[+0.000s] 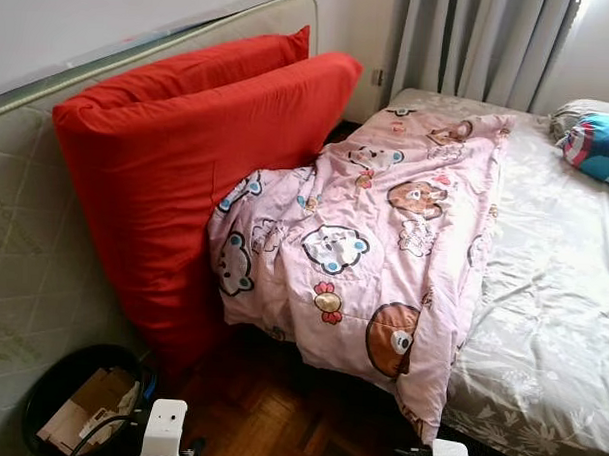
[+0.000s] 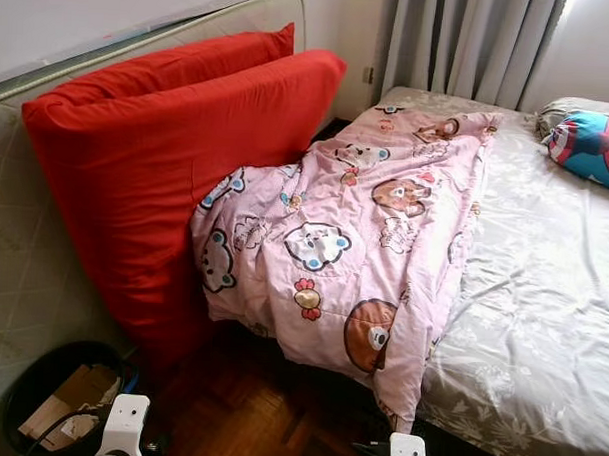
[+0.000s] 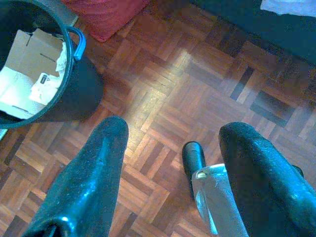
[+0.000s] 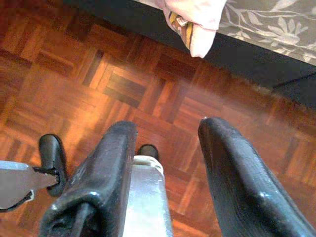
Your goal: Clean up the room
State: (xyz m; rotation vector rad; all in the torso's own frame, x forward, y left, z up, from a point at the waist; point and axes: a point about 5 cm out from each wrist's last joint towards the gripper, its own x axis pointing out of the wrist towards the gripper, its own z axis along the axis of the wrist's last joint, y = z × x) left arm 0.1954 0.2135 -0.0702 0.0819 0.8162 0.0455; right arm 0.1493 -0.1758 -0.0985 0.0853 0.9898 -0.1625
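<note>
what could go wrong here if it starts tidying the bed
1. The pink quilt hangs off the bed edge toward the parquet floor; pulling at one corner may drag it all down.
2. The red cushions lean against an upright mattress; tugging the quilt where it touches them might tip them.
3. The black bin of cardboard stands close by the left pincer; a swing or step may knock it over.

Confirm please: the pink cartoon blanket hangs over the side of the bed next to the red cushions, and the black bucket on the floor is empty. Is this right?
Not quite. The black bucket is not empty: it holds cardboard pieces and paper, as the left wrist view shows. The rest stands: the pink cartoon blanket hangs over the side of the bed next to the red cushions.
</note>
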